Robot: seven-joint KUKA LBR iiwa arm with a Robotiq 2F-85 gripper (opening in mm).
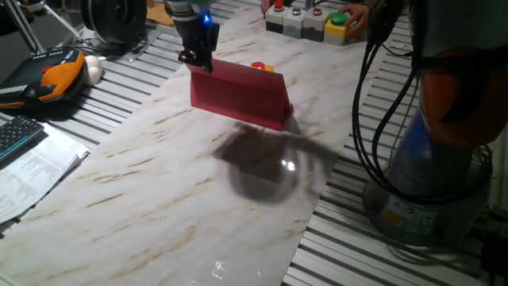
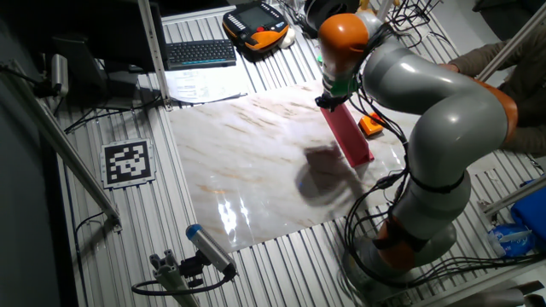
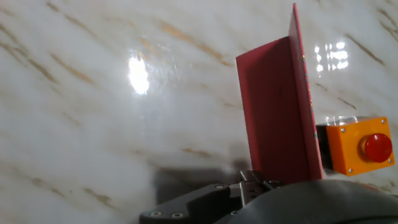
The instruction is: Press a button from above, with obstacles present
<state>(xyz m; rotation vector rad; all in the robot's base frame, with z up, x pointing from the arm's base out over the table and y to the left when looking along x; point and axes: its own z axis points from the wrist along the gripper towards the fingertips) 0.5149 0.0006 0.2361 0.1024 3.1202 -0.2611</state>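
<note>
The button [image 3: 376, 147] is a small round red cap on an orange box [image 3: 354, 148], seen at the right of the hand view. It peeks over the wall in one fixed view [image 1: 259, 66] and lies beyond it in the other fixed view [image 2: 371, 125]. The obstacle is an upright matte red panel [image 1: 238, 94] on the marble board, also in the other fixed view [image 2: 348, 136] and the hand view [image 3: 277, 118]. My gripper [image 1: 198, 57] hovers above the panel's left end, on the side away from the button. Its fingertips do not show clearly.
Grey boxes with red buttons [image 1: 294, 20] and a green button on a yellow box [image 1: 339, 24] stand at the back edge. A teach pendant [image 1: 49, 77], keyboard [image 1: 17, 135] and papers lie left of the marble board [image 1: 159, 199]. The robot base [image 1: 440, 159] stands at the right.
</note>
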